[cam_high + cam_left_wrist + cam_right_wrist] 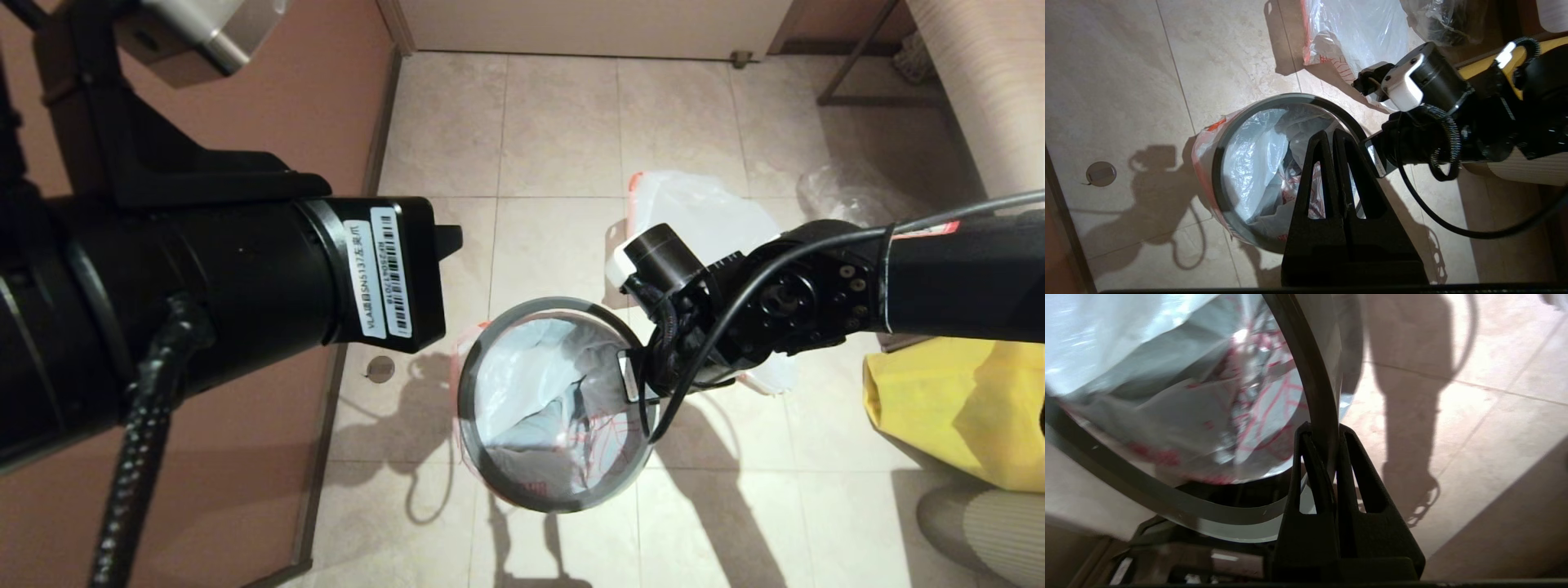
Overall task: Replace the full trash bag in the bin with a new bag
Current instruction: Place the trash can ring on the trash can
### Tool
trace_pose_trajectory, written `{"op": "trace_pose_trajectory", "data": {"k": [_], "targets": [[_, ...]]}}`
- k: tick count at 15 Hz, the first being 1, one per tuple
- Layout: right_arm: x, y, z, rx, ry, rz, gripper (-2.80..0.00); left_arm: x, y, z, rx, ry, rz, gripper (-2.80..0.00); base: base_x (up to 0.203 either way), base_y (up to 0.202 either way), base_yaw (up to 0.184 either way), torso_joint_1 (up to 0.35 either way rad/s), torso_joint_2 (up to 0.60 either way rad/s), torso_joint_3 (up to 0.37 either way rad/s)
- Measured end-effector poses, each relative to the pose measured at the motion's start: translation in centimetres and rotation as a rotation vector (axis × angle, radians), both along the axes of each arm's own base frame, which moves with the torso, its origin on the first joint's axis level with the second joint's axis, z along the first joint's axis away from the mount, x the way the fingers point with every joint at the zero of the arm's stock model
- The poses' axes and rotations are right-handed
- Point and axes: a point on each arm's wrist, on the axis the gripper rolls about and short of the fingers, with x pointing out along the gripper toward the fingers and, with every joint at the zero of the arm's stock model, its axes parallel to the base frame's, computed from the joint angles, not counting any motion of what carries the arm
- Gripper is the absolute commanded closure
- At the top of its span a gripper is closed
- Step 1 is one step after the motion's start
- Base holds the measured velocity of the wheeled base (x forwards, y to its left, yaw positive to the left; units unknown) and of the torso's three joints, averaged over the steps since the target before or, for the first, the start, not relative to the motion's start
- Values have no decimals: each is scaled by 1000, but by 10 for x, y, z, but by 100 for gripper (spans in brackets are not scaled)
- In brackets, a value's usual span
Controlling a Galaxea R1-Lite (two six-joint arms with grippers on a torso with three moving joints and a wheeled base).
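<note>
The black bin [545,495] stands on the tiled floor, lined with the new bag [522,384]. The bag's orange-pink edge folds over the outside and its red leaf drawing [1274,412] shows inside. My right gripper [1323,430] is shut on the grey rim ring [1312,375] at the bin's right side. My left gripper [1329,134] hangs high to the left of the bin, shut, with nothing between its fingers. Behind the bin, the full trash bag [694,212] lies on the floor, partly hidden by my right arm.
A clear bag with dark contents [849,192] lies at the back right. A yellow fabric sack [955,408] stands right of the bin. A brown wall [326,98] runs along the left, with a round floor drain [380,369] near it.
</note>
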Motion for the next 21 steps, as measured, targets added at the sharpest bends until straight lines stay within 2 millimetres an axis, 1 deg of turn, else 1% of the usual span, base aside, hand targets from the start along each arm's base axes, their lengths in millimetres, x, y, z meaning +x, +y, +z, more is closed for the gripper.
{"op": "trace_pose_trajectory", "data": {"k": [3,6,9,11,15,21], "targets": [[-14,0,14,47,-1,38,0,-1,-1,-1,4,2,-7,0,0,0,0,0,0,0],[-21,-6,15,47,8,41,0,-1,-3,-2,9,4,-13,0,0,0,0,0,0,0],[-14,-17,6,30,30,7,0,-1,-4,-3,11,5,-14,0,0,0,0,0,0,0],[-9,-19,-1,18,44,-7,0,-1,-4,-3,12,5,-13,0,0,0,0,0,0,0],[10,-14,-16,25,18,-16,0,-1,-4,-3,13,6,-13,0,0,0,0,0,0,0],[20,-9,-24,3,21,-1,0,-1,-5,-4,15,7,-14,0,0,0,0,0,0,0]]}}
